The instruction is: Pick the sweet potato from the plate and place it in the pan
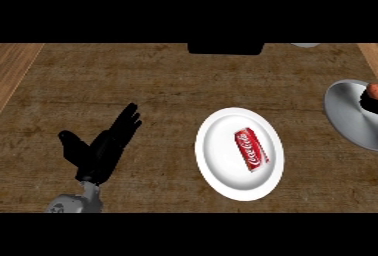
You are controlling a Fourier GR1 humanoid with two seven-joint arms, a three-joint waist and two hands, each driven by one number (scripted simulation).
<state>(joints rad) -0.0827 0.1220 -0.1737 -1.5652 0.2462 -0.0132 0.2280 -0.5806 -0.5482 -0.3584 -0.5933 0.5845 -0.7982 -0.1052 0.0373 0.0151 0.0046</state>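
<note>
A white plate [221, 150] lies at the centre-right of the counter. On it lies a red soda can [252, 150] on its side; no sweet potato shows on the plate. A grey pan [345, 117] sits at the right edge, partly cut off. Over its rim an orange-brown piece [373, 90], probably the sweet potato, shows at the view's border. A black shape just below it, likely my right hand [368, 103], is mostly out of view. My left hand [103, 147] rests open at the left, fingers up, well apart from the plate.
A black object [225, 48] stands at the far edge of the wooden counter, and a pale rounded thing [304, 45] peeks in at the top right. Lighter wood strips run along the far left and far right.
</note>
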